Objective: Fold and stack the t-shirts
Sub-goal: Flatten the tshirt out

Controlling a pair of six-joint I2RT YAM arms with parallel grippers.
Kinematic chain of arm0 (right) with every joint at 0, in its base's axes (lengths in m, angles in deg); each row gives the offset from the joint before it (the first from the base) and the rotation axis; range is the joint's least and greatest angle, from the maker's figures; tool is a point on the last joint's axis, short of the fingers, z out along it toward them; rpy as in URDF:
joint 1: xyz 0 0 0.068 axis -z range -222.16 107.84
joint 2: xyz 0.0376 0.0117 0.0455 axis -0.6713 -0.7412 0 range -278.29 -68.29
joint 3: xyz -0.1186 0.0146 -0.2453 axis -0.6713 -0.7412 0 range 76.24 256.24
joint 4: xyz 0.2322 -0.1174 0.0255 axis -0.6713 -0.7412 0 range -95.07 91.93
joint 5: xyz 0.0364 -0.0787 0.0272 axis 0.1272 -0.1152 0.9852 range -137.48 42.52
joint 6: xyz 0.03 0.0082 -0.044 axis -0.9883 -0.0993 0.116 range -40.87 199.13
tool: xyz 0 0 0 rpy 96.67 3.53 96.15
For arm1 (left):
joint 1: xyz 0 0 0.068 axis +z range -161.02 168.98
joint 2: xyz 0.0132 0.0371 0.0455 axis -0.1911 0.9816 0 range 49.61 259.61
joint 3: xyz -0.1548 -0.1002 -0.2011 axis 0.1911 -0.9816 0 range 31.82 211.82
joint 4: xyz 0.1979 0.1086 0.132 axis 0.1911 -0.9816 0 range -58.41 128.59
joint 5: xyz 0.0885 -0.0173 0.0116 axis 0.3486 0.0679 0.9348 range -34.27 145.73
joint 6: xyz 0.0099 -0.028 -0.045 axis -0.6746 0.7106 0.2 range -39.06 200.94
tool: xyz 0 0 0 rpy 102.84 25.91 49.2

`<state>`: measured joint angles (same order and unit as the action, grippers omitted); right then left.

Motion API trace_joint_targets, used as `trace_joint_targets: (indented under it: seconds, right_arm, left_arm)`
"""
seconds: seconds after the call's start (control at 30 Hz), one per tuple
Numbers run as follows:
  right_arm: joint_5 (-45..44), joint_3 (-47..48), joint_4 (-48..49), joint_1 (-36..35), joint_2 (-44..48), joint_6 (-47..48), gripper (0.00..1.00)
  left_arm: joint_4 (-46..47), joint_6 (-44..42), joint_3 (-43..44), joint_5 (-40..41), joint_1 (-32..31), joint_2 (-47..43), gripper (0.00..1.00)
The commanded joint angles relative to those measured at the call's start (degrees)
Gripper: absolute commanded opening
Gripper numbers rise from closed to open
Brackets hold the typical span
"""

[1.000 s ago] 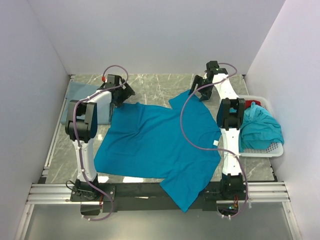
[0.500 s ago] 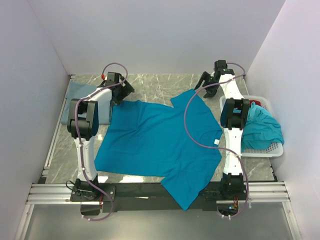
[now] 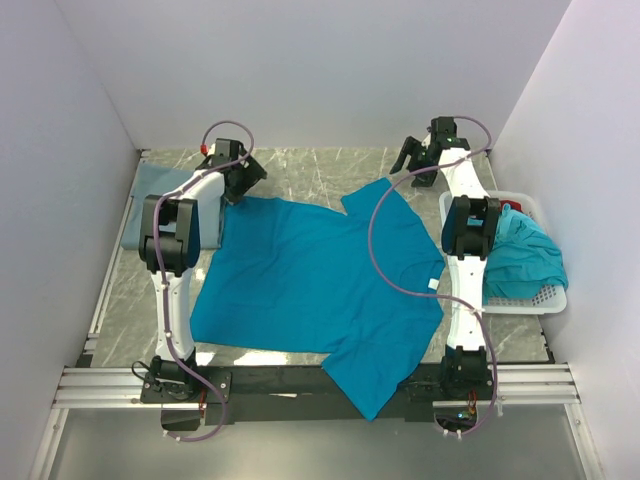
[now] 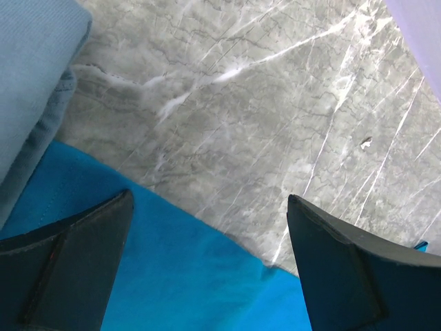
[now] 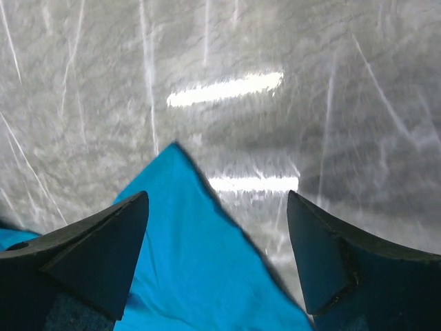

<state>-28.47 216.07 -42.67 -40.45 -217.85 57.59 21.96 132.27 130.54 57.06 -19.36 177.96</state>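
The grey marble bench (image 3: pixel 320 170) carries one teal t-shirt (image 3: pixel 310 290) spread flat across its middle. One sleeve points toward the far edge and the other drapes over the near edge onto the black rail. From above, the left arm covers part of the shirt's left side. The right arm and its cable cross the right side, so neither side edge shows whole.

At the right edge sits a white perforated basket (image 3: pixel 545 298), partly behind the right arm. It holds a heap of teal t-shirts (image 3: pixel 525 260); how many cannot be told. A sliver of red cloth (image 3: pixel 513 206) shows at its far rim, too small to make out further.

In the far left corner lies a folded grey-blue t-shirt (image 3: pixel 150 188), its right part hidden under the left arm.

The left hand (image 3: pixel 243 177) is over the spread shirt's far left corner. The top view shows it only as a dark shape. The wrist view shows its fingers wide apart and empty, with bare marble between them, the teal edge below and the grey-blue fold to the left.

The right hand (image 3: pixel 412 160) is near the far right corner, past the far sleeve. Its wrist view is blurred, yet shows the fingers wide and empty, with the sleeve's tip between them. Whether either hand touches cloth cannot be told.
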Motion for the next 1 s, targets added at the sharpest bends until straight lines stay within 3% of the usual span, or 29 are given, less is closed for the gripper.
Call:
trace_joint_targets:
  seconds: [0.0,0.3,0.53,0.7,0.97]
  right_arm:
    - [-3.3,-2.3,1.9,-1.5,10.6,6.6,0.88]
    - [-15.6,-28.7,4.0,-12.3,27.6,5.4,0.93]
    - [-12.9,-45.1,8.2,-15.1,33.3,0.0,0.93]
    - [-15.7,-45.4,5.5,-14.6,31.3,-0.1,0.93]
    - [-16.4,-37.6,0.9,-12.0,22.3,-0.8,0.93]
  left_arm:
    - [-0.4,-1.0,2.5,-0.9,-0.4,-4.6,1.0]
    - [-0.7,-3.4,-1.7,-0.9,-3.8,-15.8,0.99]
    - [1.9,-3.8,-15.0,-0.9,-4.1,-28.2,0.99]
    - [1.4,-4.0,-24.7,0.0,-4.1,-35.4,0.99]
    - [-1.5,-3.7,-31.1,4.5,-2.8,-40.9,0.99]
